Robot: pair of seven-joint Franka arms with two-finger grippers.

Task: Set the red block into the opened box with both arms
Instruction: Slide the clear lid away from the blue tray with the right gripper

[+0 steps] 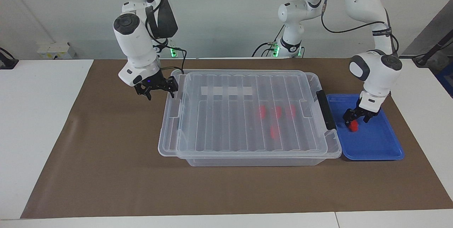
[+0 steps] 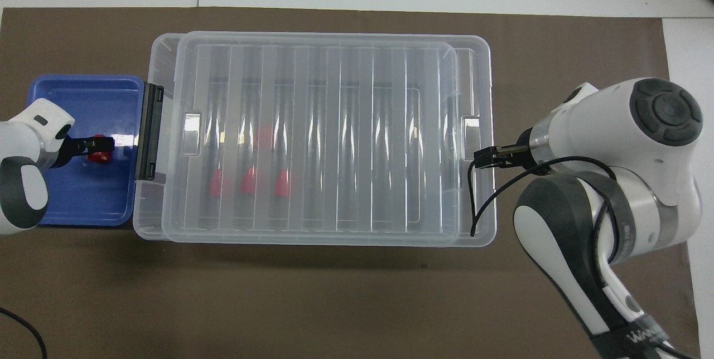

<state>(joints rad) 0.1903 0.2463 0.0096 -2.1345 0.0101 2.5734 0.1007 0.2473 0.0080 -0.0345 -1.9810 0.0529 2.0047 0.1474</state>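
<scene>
Brown mat (image 1: 106, 171) covers the table; going across the facing view from the right arm's end.

Right gripper (image 1: 159, 91) hangs at the box's end rim, fingers spread, nothing between them. From overhead, right gripper (image 2: 484, 157) sits over that same rim, just inside the lid's edge.

Box (image 1: 170, 139) is clear plastic, mid-mat, with ribbed see-through lid (image 1: 230, 114) lying on top, slid slightly toward the right arm's end so a strip of the box shows at the latch end. Four red blocks (image 1: 275, 112) visible through the lid, inside the box, toward the left arm's end: three in a row, one apart farther from the robots. Black latch (image 1: 325, 109) on the end facing the tray.

Blue tray (image 1: 375, 146) sits just beside the box on the left arm's end. Red block (image 1: 353, 126) lies in it, nearer the box side. Left gripper (image 1: 357, 117) is down on it, fingers spread and straddling the block; can't tell if they touch it. Block still on the tray floor. Overhead agrees: left gripper (image 2: 95, 144) around red block (image 2: 101, 154) in the tray (image 2: 83, 97).
</scene>
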